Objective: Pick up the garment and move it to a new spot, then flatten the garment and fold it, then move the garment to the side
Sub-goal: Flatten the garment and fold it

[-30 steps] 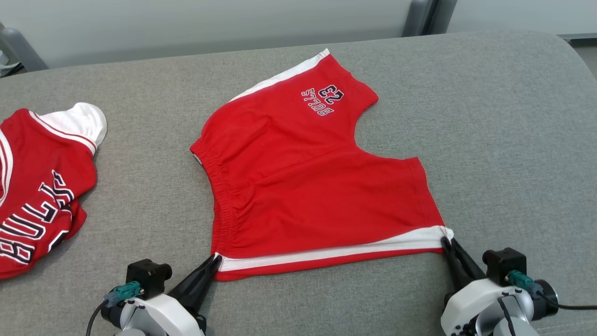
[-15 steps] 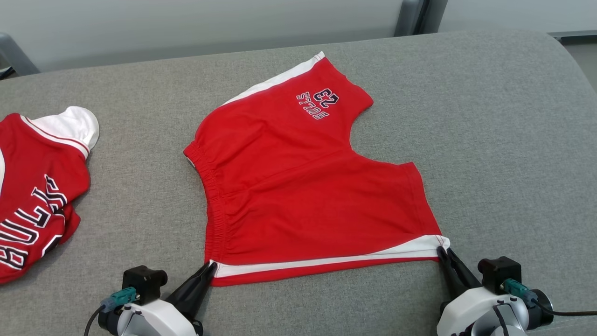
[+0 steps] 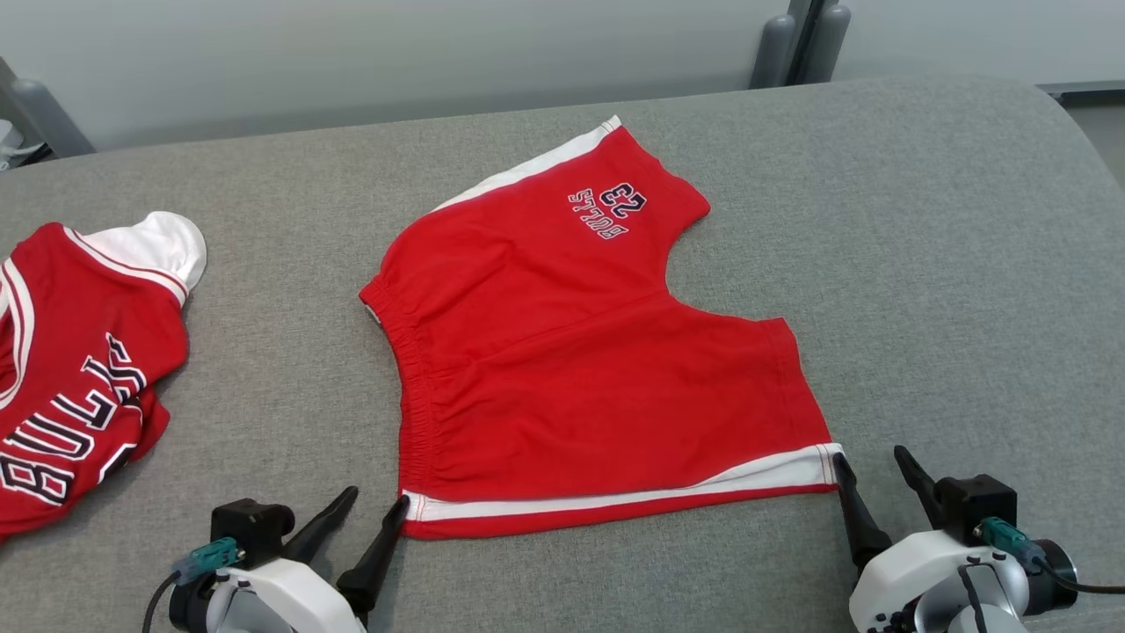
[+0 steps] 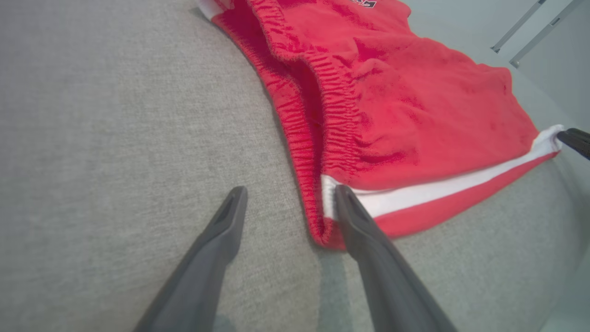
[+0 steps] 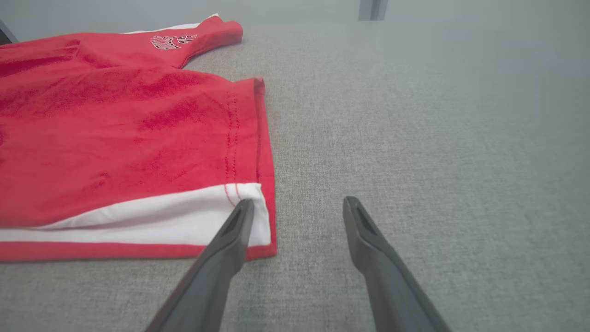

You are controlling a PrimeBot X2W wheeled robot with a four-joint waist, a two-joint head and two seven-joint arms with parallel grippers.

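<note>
Red shorts [image 3: 562, 352], white side stripes, gathered elastic waistband facing the left edge; spread flat mid-worktop [image 3: 923, 264], one striped side along the near edge. Light, limp knit that will likely drape and crease, so take it at the corners or waistband. Left tool [image 3: 378, 497] and right tool [image 3: 868, 455] are released and empty, one finger of each touching a near corner.
</note>
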